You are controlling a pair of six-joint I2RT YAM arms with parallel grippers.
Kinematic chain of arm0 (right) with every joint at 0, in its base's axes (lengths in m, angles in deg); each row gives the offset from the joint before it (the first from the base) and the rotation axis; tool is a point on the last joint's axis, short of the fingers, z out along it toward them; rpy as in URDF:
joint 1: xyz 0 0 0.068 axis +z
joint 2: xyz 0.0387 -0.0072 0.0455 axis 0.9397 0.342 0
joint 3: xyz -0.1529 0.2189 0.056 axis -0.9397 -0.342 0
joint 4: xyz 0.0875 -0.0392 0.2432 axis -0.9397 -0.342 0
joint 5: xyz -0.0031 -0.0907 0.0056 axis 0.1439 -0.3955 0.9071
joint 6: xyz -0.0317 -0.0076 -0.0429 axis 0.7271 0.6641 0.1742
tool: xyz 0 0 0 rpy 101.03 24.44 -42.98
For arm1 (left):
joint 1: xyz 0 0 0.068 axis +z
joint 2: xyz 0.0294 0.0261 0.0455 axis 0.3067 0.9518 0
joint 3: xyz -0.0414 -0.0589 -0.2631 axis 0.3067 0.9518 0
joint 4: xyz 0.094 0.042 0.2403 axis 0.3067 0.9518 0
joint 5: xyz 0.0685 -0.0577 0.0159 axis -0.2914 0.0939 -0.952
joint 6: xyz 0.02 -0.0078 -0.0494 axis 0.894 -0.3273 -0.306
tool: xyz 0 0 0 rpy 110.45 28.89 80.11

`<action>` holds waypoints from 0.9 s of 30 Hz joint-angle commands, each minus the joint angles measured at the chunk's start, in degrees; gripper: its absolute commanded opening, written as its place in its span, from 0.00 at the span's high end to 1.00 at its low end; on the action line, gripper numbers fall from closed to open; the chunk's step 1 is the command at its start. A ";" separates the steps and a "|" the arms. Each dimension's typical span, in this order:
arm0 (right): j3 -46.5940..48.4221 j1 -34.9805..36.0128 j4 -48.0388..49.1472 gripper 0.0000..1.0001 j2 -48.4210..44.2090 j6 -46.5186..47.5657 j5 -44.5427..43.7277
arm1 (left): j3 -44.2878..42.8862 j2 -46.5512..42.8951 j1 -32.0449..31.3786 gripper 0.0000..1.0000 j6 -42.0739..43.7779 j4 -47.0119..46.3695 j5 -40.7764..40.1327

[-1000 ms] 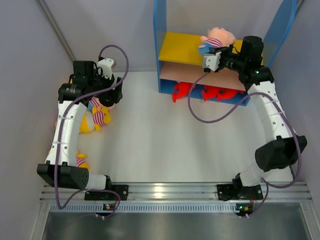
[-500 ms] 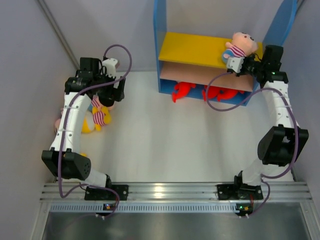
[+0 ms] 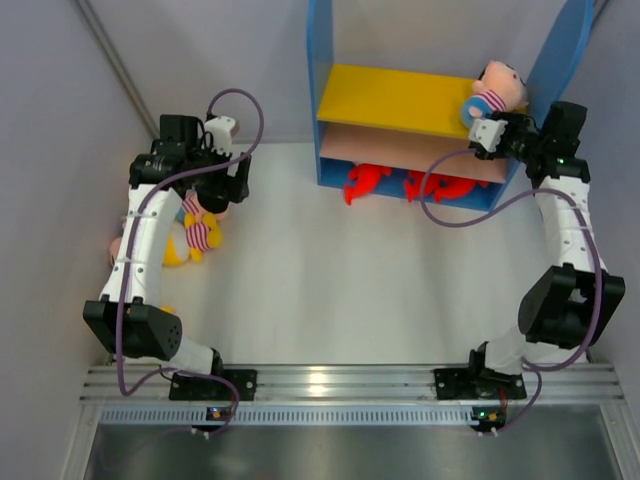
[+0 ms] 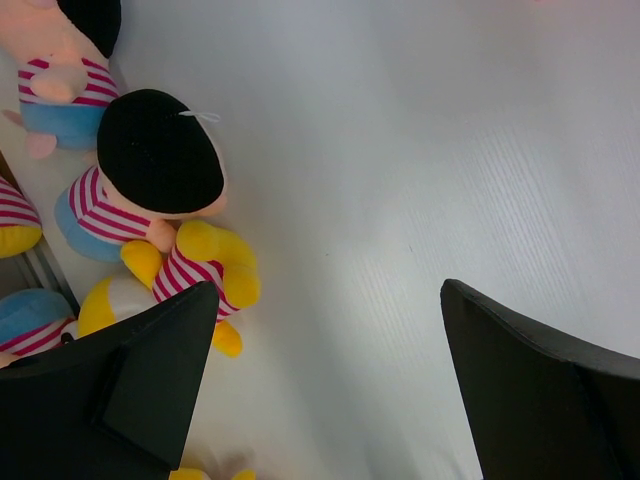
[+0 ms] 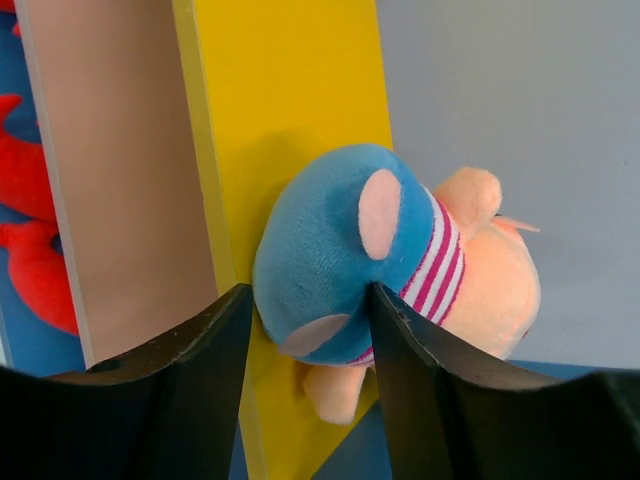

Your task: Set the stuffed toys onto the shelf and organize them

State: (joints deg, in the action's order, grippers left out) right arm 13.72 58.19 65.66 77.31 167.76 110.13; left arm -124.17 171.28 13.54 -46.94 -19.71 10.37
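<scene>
1. Between the fingers of your right gripper sits the blue-shorts end of a boy doll. Both fingers touch the plush with the jaws partly parted, but you cannot tell from here whether they are pinching or slack.
2. Just past the fingertips, the doll lies tipped over near the front edge of the yellow upper board, its head farthest from the hand. If you let go here, that rounded bottom may roll off the edge. I judge it wants seating deeper.
3. The soft pile can cling to the fingers, so a quick pull-back could drag the doll off with you.
4. The shelf's tall blue side panel stands close beside your wrist. A sideways swing could knock it.
5. The doll is squashy fleece: an egg-shaped blue seat with peach foot patches, a pink-and-white striped shirt and a peach head. It will compress and spring back. The boards are flat, smooth and hard-edged, so they give plush little hold.
6. Below the hand runs the pinkish middle board. Lower again, lumpy red toys lie on the blue base.
7. Your left gripper is spread wide and holds nothing above the smooth white table. Off its left finger lie a second boy doll with a black felt-like cap of hair and a yellow figure in red stripes.
</scene>
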 commanded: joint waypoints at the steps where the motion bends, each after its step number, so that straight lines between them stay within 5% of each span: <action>1: -0.89 -1.54 3.50 0.49 -3.42 -2.18 -0.89 | -0.73 -1.09 -0.08 0.01 0.28 -0.35 0.76; 16: -4.15 -2.51 12.91 0.44 -5.01 -3.15 -10.03 | -0.81 -0.92 -0.08 0.01 0.28 -0.35 1.46; 27: -2.04 0.47 4.13 0.29 -13.35 -5.16 -1.51 | 2.09 -0.83 -0.08 0.01 0.63 -0.52 1.29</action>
State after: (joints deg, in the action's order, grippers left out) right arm 8.97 57.23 71.56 67.78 165.59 103.79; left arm -122.96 171.26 13.54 -46.74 -19.73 10.90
